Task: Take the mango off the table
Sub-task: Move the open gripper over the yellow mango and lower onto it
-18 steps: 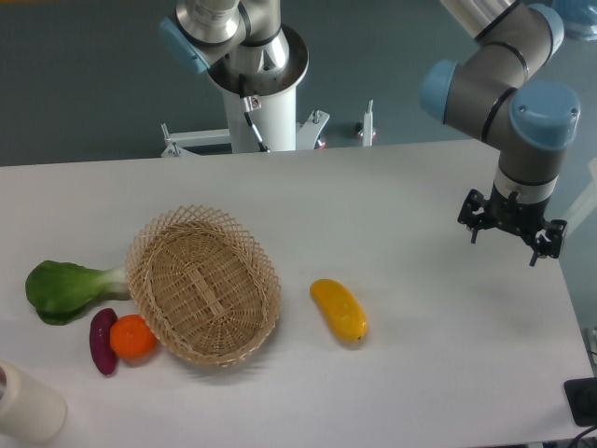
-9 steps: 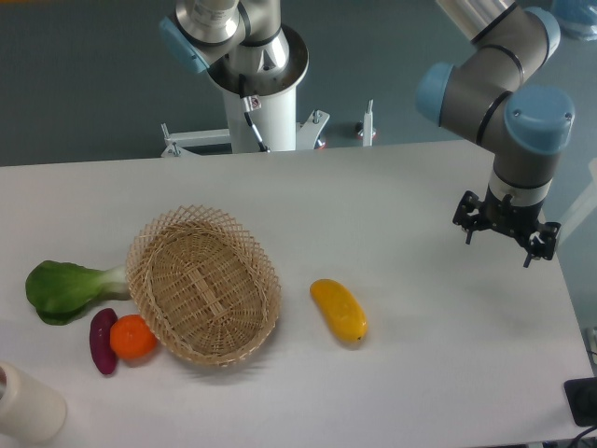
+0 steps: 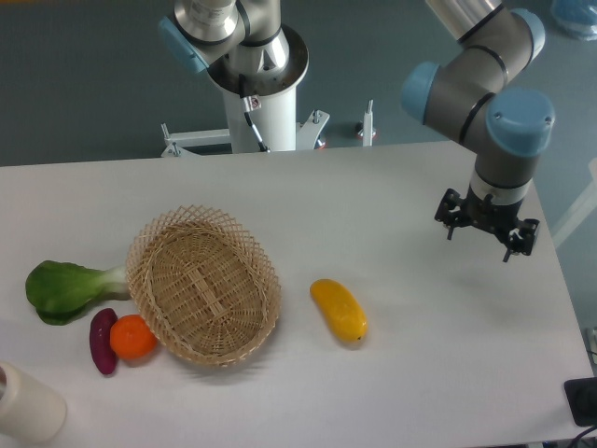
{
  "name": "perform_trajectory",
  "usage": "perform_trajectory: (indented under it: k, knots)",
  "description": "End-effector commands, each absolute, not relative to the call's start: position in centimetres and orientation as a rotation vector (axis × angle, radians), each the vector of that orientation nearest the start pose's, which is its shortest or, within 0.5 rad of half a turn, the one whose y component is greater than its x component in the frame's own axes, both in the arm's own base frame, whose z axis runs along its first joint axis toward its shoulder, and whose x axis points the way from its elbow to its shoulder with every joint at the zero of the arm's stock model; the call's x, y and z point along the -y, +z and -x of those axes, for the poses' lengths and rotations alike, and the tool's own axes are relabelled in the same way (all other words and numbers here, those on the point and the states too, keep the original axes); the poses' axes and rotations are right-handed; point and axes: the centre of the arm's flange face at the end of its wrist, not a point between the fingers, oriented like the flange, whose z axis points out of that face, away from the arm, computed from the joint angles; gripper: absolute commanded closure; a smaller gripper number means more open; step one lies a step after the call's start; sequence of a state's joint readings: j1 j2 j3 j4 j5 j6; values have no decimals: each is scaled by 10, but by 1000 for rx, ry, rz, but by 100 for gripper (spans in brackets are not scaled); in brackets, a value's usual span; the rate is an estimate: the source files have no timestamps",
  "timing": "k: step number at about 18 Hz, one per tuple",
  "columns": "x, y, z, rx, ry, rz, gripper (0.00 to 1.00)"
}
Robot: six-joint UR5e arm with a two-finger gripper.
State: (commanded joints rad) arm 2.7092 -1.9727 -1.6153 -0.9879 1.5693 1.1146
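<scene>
Mango (image 3: 339,310): one, on table (image 3: 420,373); gripper (image 3: 484,230) apart, empty.

Yellow-orange mango (image 3: 339,310) on white table (image 3: 392,196); tan woven basket (image 3: 203,285); green bok choy (image 3: 63,289); orange tangerine (image 3: 133,337); purple sweet potato (image 3: 102,341); black gripper (image 3: 485,226) on grey arm (image 3: 485,70) with blue caps.

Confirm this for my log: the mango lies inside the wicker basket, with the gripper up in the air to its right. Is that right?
Not quite. The camera view shows the mango lying on the bare table, just right of the wicker basket, not inside it. The gripper is indeed up in the air to its right.
</scene>
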Motion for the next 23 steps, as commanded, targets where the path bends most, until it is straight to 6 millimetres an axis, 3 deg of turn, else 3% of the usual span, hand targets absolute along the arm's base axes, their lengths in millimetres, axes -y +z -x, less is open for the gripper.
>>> perform_trajectory:
  k: [4, 8, 16, 18, 23]
  knots:
    - [-409, 283, 500, 120, 139, 3078, 0]
    - [-429, 265, 483, 424, 9, 2982, 0]
    - [-468, 251, 448, 586, -39, 2971, 0]
    - [-473, 251, 449, 647, -29, 2949, 0]
    - [-493, 241, 431, 665, -43, 2953, 0]
